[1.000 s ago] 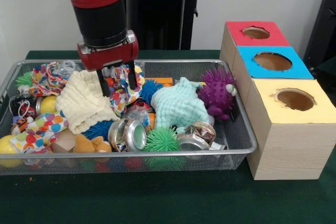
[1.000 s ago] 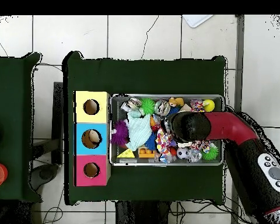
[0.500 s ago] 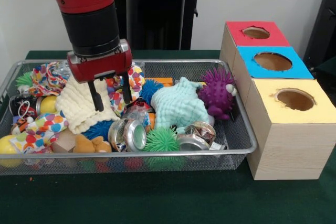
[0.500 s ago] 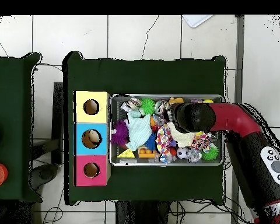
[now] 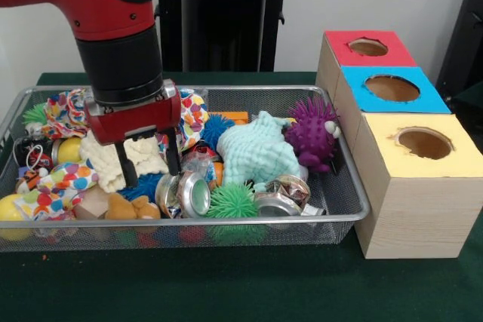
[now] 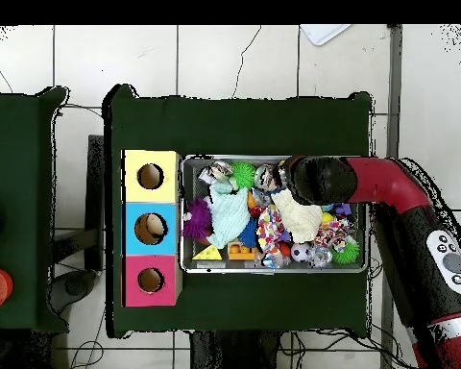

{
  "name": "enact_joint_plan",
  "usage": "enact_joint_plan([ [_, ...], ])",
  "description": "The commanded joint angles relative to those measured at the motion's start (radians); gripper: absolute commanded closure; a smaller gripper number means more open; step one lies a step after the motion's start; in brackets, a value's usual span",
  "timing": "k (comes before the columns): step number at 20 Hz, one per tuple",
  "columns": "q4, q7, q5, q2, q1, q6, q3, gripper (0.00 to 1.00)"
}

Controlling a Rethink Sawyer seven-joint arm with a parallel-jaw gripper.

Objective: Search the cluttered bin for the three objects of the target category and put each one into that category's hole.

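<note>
The black two-fingered gripper [image 5: 148, 164] hangs open and empty just behind the orange-brown plush bear [image 5: 132, 207] by the silver wire-mesh bin's [image 5: 343, 179] front rim; closing now risks snagging the cream knitted cloth [image 5: 128, 157] instead.

You see a silver mesh bin [image 5: 343, 186], a purple spiky hedgehog [image 5: 311, 132], a mint cloth [image 5: 256, 150], a red-surround hole [image 5: 368, 47]

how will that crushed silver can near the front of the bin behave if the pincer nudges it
The crushed can lies on its side with its round end showing, so it would probably roll or skid rather than tip. Its dented, thin-looking metal suggests it is light and may buckle further. Wedged between the green spiky ball and the orange-brown bear, it would likely shove them.
</note>
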Motion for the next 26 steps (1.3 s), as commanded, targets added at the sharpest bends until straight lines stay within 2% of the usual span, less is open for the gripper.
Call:
enact_joint_plan([
  [1, -0.107, -0.449, -0.102, 0.070, 0.004, 0.082, 0.032, 0.00],
  [6, -0.126, -0.493, -0.125, 0.076, 0.001, 0.067, 0.035, 0.00],
  [9, -0.134, -0.498, -0.112, 0.086, 0.003, 0.070, 0.033, 0.00],
  [15, -0.129, -0.443, -0.076, 0.165, 0.023, 0.082, -0.005, 0.00],
  [19, -0.105, -0.391, -0.067, 0.174, 0.033, 0.089, -0.027, 0.00],
  [21, -0.117, -0.373, -0.070, 0.185, 0.051, 0.124, -0.053, 0.00],
  [26, -0.122, -0.360, -0.074, 0.202, 0.064, 0.127, -0.073, 0.00],
])
